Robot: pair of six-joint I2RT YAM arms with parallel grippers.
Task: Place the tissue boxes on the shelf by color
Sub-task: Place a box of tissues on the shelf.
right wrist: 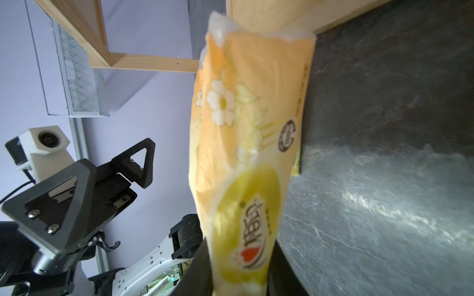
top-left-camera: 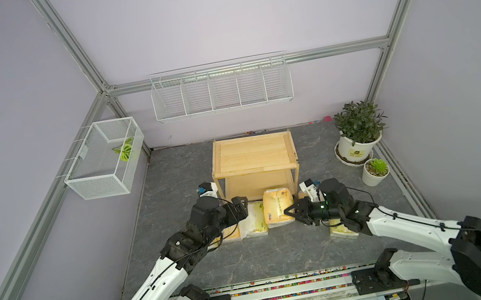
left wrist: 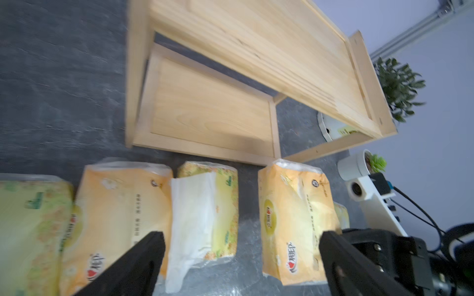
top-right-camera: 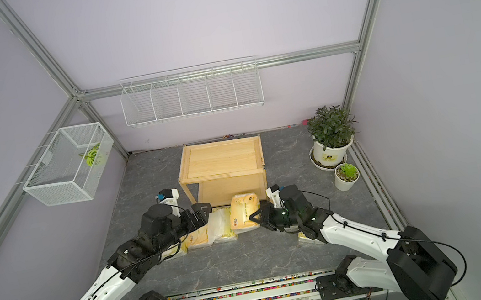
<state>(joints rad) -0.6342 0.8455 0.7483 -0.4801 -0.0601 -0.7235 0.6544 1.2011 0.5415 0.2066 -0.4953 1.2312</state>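
Note:
The light wooden shelf stands at the middle back of the grey floor, and both its tiers are bare. Several tissue boxes lie in a row in front of it. My right gripper is shut on the near end of an orange-yellow pack. My left gripper is open and hovers over a pale yellow-green pack with white tissue sticking out. Beside that lie another orange-yellow pack and another pale pack. A third pale pack is half hidden under my right arm.
A white wire rack hangs on the back wall. A white mesh basket with a green leaf hangs on the left wall. A potted plant and a small succulent pot stand at the right, near my right arm.

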